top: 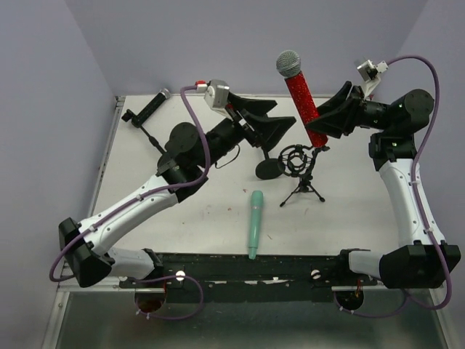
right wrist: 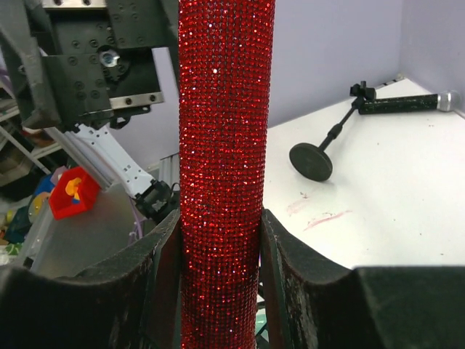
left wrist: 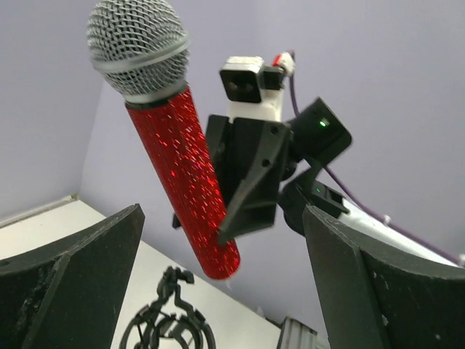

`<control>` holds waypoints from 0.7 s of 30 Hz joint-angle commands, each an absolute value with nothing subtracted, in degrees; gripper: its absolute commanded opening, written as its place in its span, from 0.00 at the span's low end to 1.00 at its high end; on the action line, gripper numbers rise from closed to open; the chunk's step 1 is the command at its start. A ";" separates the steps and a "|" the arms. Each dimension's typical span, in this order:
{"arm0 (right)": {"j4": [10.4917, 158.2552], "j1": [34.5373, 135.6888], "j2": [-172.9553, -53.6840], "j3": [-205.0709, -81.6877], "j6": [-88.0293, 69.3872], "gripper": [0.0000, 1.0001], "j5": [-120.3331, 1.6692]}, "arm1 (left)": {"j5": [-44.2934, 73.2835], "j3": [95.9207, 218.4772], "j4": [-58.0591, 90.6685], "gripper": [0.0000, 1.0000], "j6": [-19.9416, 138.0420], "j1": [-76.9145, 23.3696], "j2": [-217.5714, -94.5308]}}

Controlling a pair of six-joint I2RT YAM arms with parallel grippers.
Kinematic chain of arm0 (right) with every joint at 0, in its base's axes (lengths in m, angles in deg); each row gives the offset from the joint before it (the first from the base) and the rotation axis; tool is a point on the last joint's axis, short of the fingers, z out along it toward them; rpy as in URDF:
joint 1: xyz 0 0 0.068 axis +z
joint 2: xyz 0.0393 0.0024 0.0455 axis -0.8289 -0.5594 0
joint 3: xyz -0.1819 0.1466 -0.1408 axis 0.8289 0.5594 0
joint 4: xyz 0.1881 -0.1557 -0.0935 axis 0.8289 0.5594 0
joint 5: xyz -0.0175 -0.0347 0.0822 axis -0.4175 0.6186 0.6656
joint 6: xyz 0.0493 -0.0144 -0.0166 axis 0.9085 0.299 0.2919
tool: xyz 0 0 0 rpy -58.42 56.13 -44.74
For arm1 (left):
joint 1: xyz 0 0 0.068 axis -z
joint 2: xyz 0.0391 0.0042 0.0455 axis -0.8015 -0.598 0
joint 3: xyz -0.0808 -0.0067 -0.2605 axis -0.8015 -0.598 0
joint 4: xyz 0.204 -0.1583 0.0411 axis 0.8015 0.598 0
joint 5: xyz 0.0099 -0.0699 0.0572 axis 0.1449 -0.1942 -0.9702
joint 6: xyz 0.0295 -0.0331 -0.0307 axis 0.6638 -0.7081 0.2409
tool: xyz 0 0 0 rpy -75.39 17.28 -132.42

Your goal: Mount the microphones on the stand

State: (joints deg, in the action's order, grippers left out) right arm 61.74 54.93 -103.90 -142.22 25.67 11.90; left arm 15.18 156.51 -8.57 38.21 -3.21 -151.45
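My right gripper (top: pixel 318 121) is shut on the red microphone (top: pixel 304 102) and holds it nearly upright, silver mesh head up, above the black tripod stand (top: pixel 299 166) with its ring mount. In the right wrist view the fingers (right wrist: pixel 285 251) clamp the red barrel (right wrist: pixel 221 145). My left gripper (top: pixel 285 113) is open and empty just left of the red microphone, which the left wrist view (left wrist: pixel 185 167) shows between its spread fingers, above the ring mount (left wrist: pixel 168 323). The mint-green microphone (top: pixel 255 224) lies on the table near the front. The black microphone (top: pixel 150 107) lies at the far left corner.
A black round disc (top: pixel 269 170) sits beside the tripod stand. In the right wrist view a thin black rod with a round base (right wrist: pixel 311 161) leads to the black microphone (right wrist: pixel 407 103). The table's (top: pixel 349 218) far edge meets the lilac wall.
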 commanded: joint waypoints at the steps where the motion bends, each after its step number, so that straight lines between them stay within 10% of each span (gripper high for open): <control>1: 56.44 55.98 -102.55 -141.22 28.16 0.11 14.59 | 8.52 163.15 -10.94 0.98 38.64 -2.12 -157.36; 21: 56.71 58.36 -102.11 -139.02 26.14 0.11 16.08 | 10.98 168.79 -10.86 0.61 32.40 -1.68 -164.40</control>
State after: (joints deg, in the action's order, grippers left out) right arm 57.58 57.99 -103.37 -139.45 27.02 15.02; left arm 10.11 167.75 -9.36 33.02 -2.05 -164.35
